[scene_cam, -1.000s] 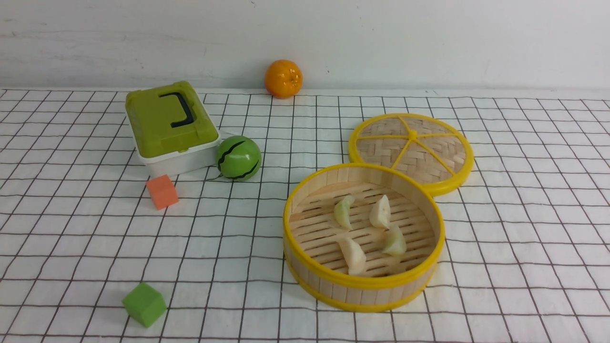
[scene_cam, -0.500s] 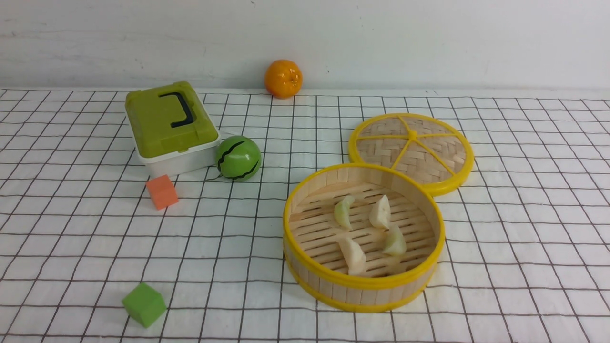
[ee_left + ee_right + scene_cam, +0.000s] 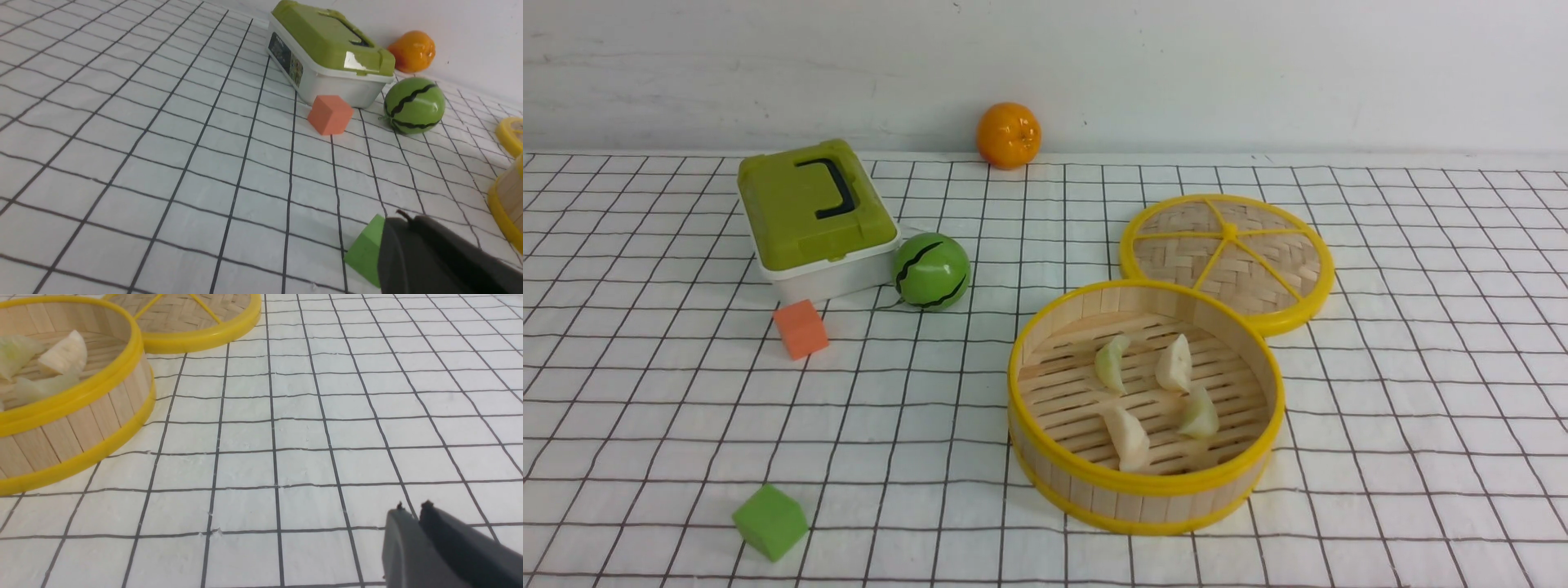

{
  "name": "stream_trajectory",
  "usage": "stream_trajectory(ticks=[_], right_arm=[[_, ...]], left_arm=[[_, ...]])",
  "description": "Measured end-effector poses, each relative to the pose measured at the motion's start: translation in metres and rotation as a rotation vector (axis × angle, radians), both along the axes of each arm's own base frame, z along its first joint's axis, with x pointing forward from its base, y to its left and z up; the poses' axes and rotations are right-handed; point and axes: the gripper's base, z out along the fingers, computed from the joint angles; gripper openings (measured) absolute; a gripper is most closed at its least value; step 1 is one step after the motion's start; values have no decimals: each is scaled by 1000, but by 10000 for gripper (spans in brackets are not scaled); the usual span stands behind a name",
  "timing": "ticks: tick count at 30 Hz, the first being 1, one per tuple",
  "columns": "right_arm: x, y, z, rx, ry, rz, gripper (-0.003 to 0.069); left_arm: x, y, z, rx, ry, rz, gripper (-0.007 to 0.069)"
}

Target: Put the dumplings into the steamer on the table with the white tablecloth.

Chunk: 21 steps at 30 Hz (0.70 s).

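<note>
The front view looks forward and slightly downward across the whole table toward the far wall. The left wrist view sits low and close over the near-left cloth, facing forward and slightly left. The right wrist view sits low over the near-right cloth. All three share the steamer.

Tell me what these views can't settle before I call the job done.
- Left hand: in the left wrist view only a dark tip shows, the rest cut off by the edge; open or shut unclear. It hides part of the green cube.
- Front view: neither arm shows.
- Steamer: in the right wrist view the edge cuts it off, and only three of the four dumplings show clearly.
</note>
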Motion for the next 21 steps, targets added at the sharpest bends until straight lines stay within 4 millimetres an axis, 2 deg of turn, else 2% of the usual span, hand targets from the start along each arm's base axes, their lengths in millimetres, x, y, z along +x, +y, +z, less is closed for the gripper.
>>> stream_trajectory(ticks=[7, 21], right_arm=[[0, 0, 0, 0, 0, 0, 64], [0, 0, 0, 0, 0, 0, 90]], left_arm=[[-2, 0, -10, 18, 109, -1, -13], [-2, 0, -10, 75, 115, -15, -13]])
